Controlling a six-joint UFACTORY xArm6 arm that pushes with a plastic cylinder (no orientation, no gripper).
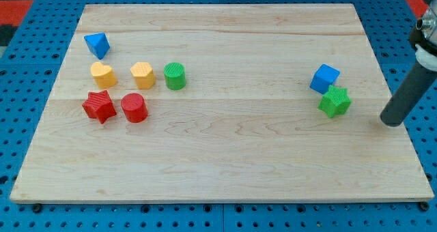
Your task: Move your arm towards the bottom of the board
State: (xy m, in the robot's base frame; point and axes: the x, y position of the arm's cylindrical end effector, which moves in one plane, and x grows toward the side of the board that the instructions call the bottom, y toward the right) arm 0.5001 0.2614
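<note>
Right now my tip (392, 121) is resting near the board (218, 170)'s right edge, bearing no jaws, just right of one green star (334, 101) touching one blue cube (324, 78), while two red (99, 106), two yellow (103, 74), one green cylinder (175, 76) and one blue wedge (97, 44) are sitting far left.

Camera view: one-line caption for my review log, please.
My tip rests near the board's right edge, right of the green star and blue cube; six blocks cluster left.

Dark rod slanting in from the view's right, my tip (392, 121) seemingly touching down
</note>
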